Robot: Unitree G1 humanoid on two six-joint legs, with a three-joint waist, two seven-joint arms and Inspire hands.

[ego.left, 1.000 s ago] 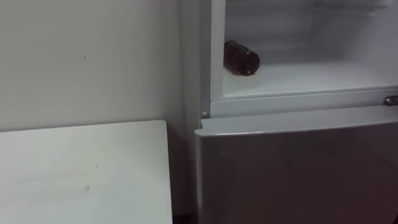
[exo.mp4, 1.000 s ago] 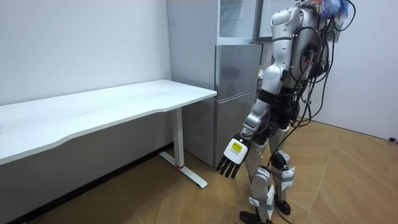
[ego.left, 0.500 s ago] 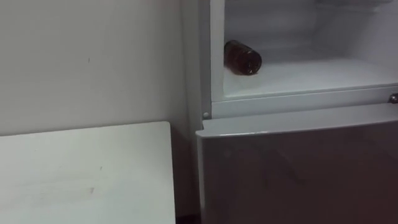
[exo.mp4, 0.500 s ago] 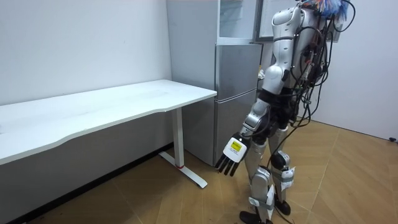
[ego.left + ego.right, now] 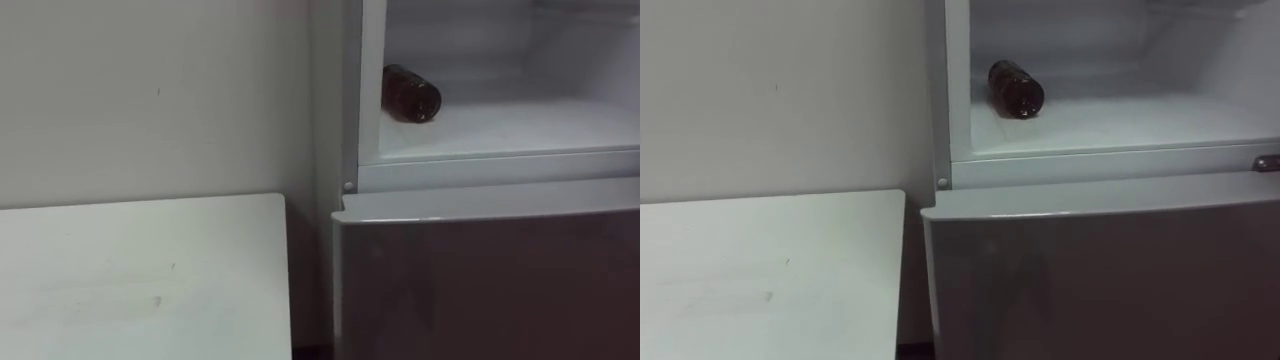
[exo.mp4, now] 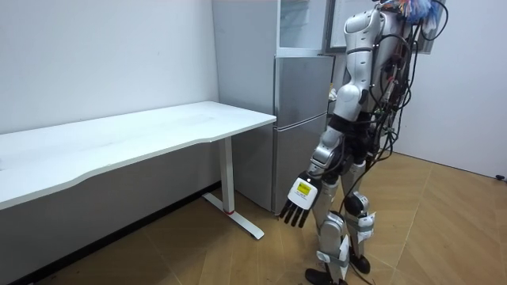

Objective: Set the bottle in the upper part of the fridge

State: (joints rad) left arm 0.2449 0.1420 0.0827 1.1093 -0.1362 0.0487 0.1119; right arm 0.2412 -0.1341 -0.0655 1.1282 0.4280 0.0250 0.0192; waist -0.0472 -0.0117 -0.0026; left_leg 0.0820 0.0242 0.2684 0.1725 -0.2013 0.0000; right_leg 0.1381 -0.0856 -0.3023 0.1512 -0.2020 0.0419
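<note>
White worktop (image 5: 140, 270) at left. Right of it stands the fridge: its lower door (image 5: 480, 270) is closed and its upper compartment (image 5: 500, 165) is open. The brown bottle (image 5: 410, 93) lies on its side at the compartment's left, long axis running far-left to near-right. The left hand (image 6: 299, 202) hangs low, fingers straight, holding nothing

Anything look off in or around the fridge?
Only the bottle: it lies on its side on the upper fridge shelf, close to the left wall, not upright, so it might roll. No spill or damage is visible.
</note>
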